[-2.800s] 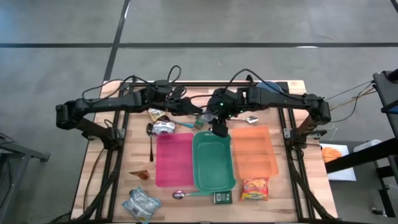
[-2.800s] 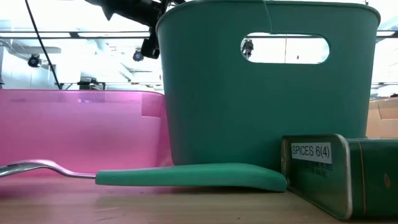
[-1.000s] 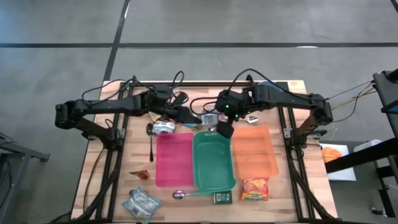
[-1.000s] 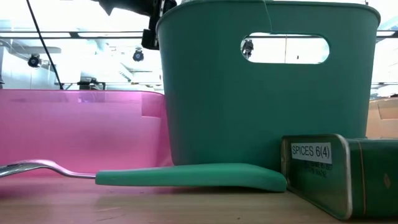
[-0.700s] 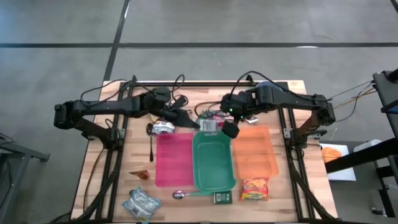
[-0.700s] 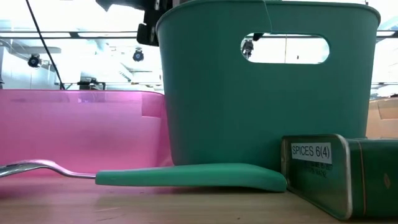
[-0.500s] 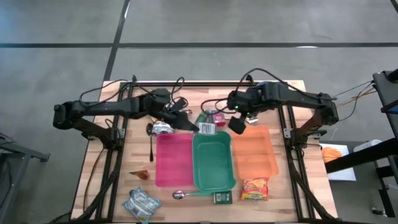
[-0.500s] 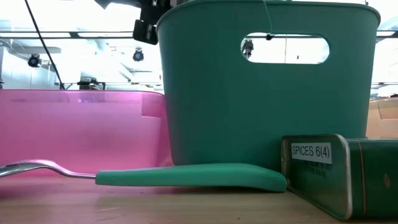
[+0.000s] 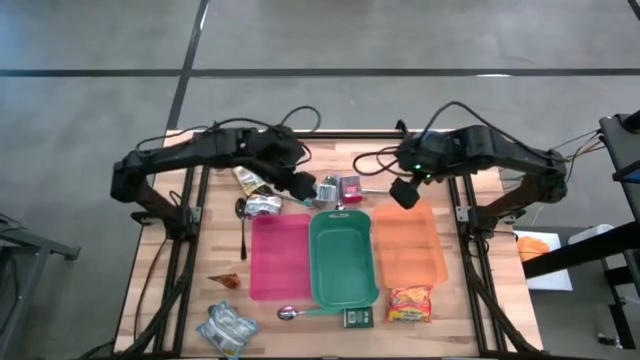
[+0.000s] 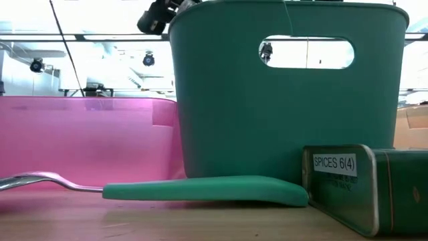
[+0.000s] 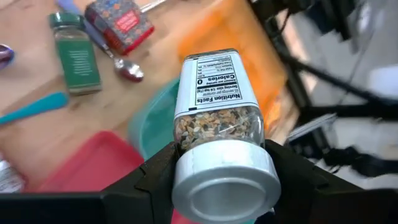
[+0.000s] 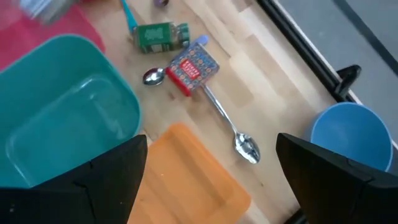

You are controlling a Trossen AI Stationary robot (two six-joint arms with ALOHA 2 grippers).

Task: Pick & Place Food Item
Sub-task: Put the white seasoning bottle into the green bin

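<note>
Overhead, left hand clamped around spice jar, right hand spread wide, holding nothing, above orange bin

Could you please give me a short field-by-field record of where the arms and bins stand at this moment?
left gripper: shut on the seasoning jar, held above the table near the far end of the green bin
right gripper: open, empty, above the far edge of the orange bin
bins: pink bin, green, orange, side by side; all look empty
far side of table: green spice bottle, red box, two spoons, blue bowl
near edge: spice tin, snack packet
</note>
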